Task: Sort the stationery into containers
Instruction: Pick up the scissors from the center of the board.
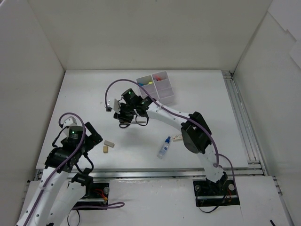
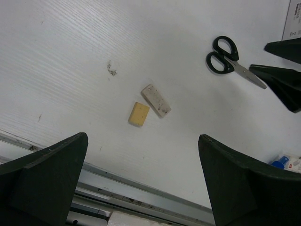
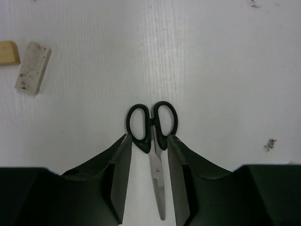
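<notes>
Presently, scissors (image 3: 153,141): black plastic loop handles, slim bare-steel blades, flat on white ribbed desk (image 3: 211,56); long axis in line with right end effector (image 3: 148,137), handles pointing away from its wrist, blades running back between the fingers. Right end effector: set narrow, one finger either side of the blades, slight gap each side, nothing gripped; clearly the nearer arm. Left end effector (image 2: 142,137): spread wide, empty, well apart from the scissors on their near-left. Between it and the scissors: beige square block (image 2: 139,114) just beside speckled white oblong (image 2: 156,100), both matte erasers. Organiser (image 1: 157,87): white thin-walled grid, beyond the scissors, far right. Judged next: pinch blades, lift.
</notes>
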Action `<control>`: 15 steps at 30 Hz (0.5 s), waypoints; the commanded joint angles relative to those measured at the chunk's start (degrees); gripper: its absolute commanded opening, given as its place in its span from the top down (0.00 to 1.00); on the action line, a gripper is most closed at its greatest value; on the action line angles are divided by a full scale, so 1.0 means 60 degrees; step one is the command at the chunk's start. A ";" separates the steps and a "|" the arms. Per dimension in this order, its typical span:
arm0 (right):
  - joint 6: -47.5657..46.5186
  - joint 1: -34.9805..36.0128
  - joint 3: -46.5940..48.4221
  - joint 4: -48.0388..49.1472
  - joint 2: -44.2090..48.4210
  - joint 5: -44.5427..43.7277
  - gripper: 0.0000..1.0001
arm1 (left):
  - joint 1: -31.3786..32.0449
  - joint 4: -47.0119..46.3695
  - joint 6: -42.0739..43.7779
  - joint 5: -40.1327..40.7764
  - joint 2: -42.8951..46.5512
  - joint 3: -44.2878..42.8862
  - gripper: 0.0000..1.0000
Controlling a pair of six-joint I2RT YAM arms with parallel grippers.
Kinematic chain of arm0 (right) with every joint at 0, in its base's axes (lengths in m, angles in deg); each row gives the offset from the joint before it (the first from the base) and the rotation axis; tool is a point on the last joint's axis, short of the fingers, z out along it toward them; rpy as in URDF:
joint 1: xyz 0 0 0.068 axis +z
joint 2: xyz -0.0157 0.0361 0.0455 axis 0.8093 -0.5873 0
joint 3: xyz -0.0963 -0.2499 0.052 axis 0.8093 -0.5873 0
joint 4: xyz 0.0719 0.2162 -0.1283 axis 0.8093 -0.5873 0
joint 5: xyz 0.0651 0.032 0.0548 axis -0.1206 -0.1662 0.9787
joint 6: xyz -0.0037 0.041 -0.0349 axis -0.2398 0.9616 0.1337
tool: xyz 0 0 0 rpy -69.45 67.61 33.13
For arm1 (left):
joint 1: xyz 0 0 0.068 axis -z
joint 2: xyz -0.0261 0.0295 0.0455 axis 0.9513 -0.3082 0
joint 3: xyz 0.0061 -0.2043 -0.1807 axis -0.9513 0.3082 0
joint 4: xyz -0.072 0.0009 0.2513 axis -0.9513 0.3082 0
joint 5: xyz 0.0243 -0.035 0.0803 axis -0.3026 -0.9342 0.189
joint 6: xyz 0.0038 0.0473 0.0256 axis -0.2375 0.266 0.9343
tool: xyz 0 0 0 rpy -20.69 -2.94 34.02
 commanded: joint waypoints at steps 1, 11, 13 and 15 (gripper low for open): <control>-0.0344 0.0170 0.1028 -0.1330 -0.0664 0.0419 0.66 | -0.0058 -0.0130 0.0209 -0.0136 0.0127 -0.0541 0.00; -0.0256 0.0478 0.1997 -0.2298 -0.1663 -0.0710 0.56 | -0.0058 0.0133 0.0195 -0.0123 0.0391 -0.0453 0.01; -0.0242 0.0521 0.1997 -0.2387 -0.1736 -0.0710 0.54 | -0.0058 0.0148 0.0195 -0.0123 0.0479 -0.0380 0.01; -0.0242 0.0580 0.2012 -0.2489 -0.1795 -0.0783 0.51 | -0.0058 0.0104 0.0195 -0.0123 0.0537 -0.0365 0.01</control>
